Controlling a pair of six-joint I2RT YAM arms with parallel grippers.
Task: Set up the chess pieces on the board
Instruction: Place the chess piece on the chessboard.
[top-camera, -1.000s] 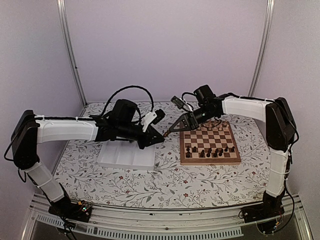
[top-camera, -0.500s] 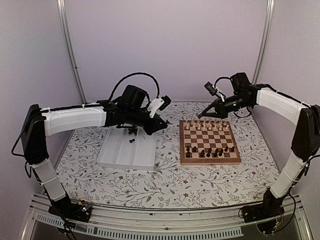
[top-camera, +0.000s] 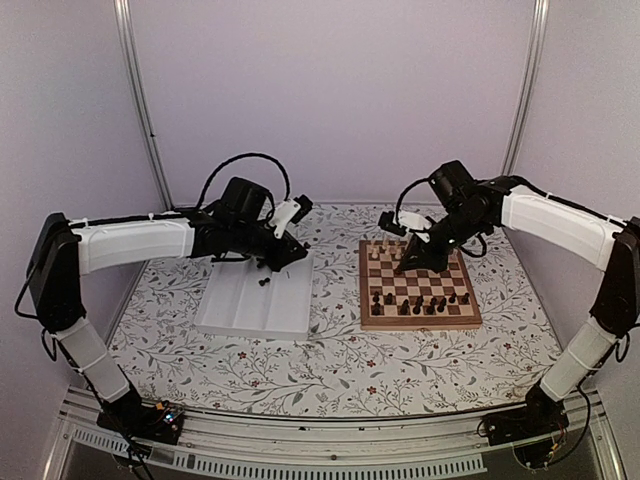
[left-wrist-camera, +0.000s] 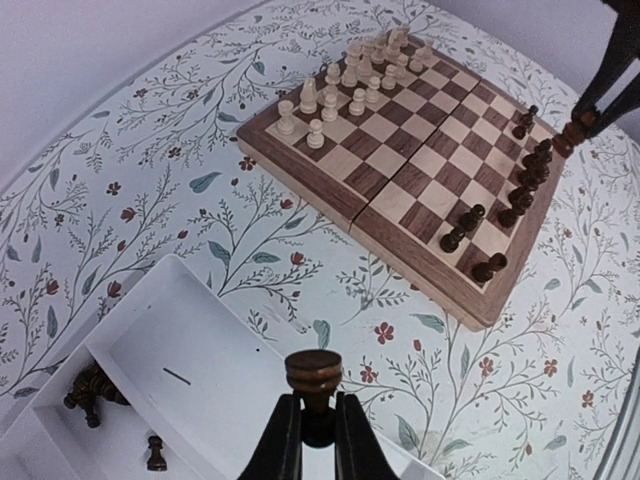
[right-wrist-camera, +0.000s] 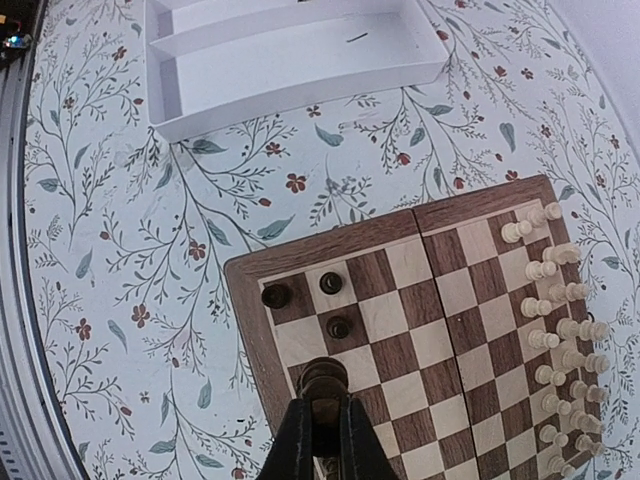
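The board (top-camera: 420, 322) lies right of centre, with dark chess pieces (top-camera: 420, 303) along its near rows and pale ones along the far edge. My left gripper (top-camera: 292, 256) is shut on a dark chess piece (left-wrist-camera: 313, 373) and holds it above the right end of the white tray (left-wrist-camera: 190, 370). My right gripper (top-camera: 405, 264) is shut on another dark piece (right-wrist-camera: 325, 380) and hovers over the board's (right-wrist-camera: 450, 330) near-left part. Three dark pieces (right-wrist-camera: 330, 284) stand at that corner. In the left wrist view the board (left-wrist-camera: 420, 160) is ahead.
The white tray (top-camera: 240, 318) lies left of the board and holds a few loose dark pieces (left-wrist-camera: 90, 392). It also shows in the right wrist view (right-wrist-camera: 300, 45). Pale pieces (right-wrist-camera: 560, 330) line the board's far side. The floral tablecloth (top-camera: 330, 370) lies under everything.
My right gripper has come from just left of the board to over its left part with a dark piece. My left gripper has drawn back a little to the left above the tray.
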